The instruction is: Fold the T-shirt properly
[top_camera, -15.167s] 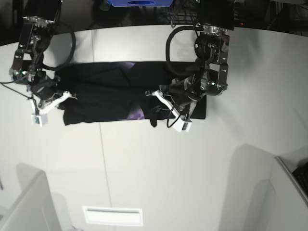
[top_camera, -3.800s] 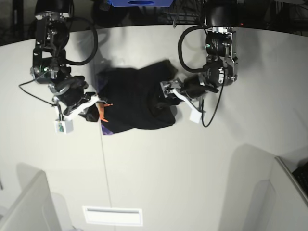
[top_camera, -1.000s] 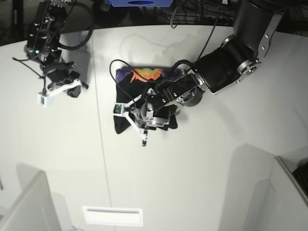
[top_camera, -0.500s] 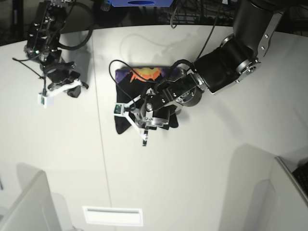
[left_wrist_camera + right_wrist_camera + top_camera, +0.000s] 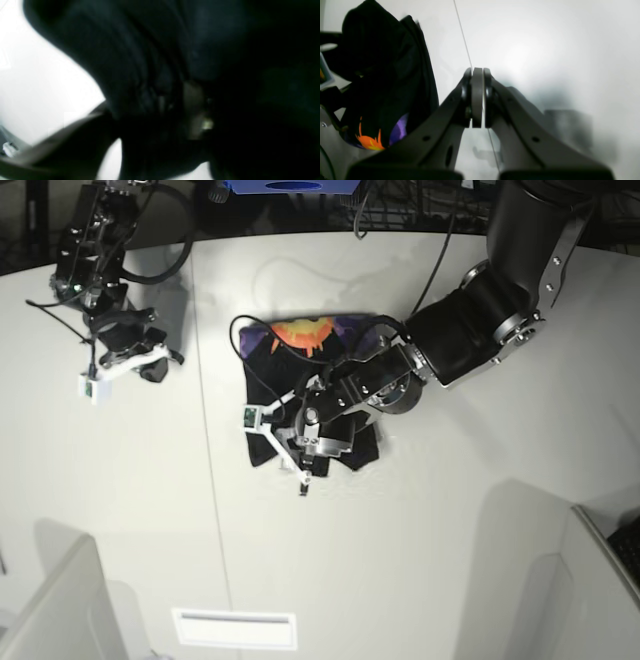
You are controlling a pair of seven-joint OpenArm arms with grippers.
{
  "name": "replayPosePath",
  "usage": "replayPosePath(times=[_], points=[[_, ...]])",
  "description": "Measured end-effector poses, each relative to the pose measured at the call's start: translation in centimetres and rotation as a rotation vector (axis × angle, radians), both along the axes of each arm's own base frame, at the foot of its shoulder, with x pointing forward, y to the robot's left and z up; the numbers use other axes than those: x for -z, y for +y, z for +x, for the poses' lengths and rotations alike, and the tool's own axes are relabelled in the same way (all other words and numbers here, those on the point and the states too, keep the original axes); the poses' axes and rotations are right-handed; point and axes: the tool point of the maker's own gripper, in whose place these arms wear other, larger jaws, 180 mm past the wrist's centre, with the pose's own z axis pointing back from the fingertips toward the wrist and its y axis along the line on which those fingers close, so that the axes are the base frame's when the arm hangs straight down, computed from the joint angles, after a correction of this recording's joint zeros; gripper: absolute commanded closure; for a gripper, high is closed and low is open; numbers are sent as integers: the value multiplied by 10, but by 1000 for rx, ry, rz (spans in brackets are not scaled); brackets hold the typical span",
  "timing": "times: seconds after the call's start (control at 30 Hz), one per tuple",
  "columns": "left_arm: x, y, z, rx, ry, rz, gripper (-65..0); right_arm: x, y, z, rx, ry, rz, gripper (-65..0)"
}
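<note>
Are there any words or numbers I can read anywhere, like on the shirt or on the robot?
None can be read.
The T-shirt shows only an orange, yellow and purple picture, no letters.
The white table bears no writing.
Neither the left gripper nor the right gripper carries a readable label.

**Materials and finish**

T-shirt (image 5: pixel 300 370): soft matt black cloth, creased, print in flat orange and purple. Table (image 5: pixel 420 530): smooth pale surface, slight sheen. Right gripper (image 5: pixel 477 100): matt grey plastic-looking fingers (image 5: pixel 477 95).
</note>
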Motion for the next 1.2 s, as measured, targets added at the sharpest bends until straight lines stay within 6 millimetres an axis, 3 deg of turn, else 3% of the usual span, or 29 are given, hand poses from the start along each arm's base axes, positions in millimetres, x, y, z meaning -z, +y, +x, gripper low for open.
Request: replayPosePath(times=[0.1, 0.27, 0.37, 0.53, 0.67, 0.73, 0.8, 0.87, 0.93, 1.0, 1.13, 1.2], points=[[-6, 0, 2, 4, -17, 7, -453, 0, 0, 0, 0, 0, 0, 0], [-23, -10, 0, 41, -53, -23, -464, -7, 0, 0, -1, -22, -8, 0], [-45, -16, 9, -22, -58, -140, -467, -19, -1, 0, 46, -88, -16, 0], [-90, 7, 40, -157, -163, -246, -467, -11, -18, -11, 123, -45, -42, 0], [-107, -13, 24, -114, -164, -328, -457, -12, -14, -19, 128, -36, -32, 0], [-124, -8, 20, -175, -179, -413, -448, -13, -17, -25, 164, -24, -32, 0], [-142, 13, 18, -261, -229, -476, -362, -7, -24, -35, 213, 16, -35, 0], [-148, 34, 7, -333, -257, -512, -199, -2, -28, -45, 237, 29, -46, 0], [-140, 52, -10, -399, -238, -534, 0, 2, -31, -57, 264, 24, -62, 0], [-118, 69, -24, -477, -185, -527, 0, 5, -38, -69, 286, 22, -90, 0], [-63, 111, -70, -595, -59, -428, 0, 13, -45, -94, 285, 71, -124, 0], [-44, 117, -96, -623, 11, -398, 0, 21, -44, -114, 279, 116, -128, 0]])
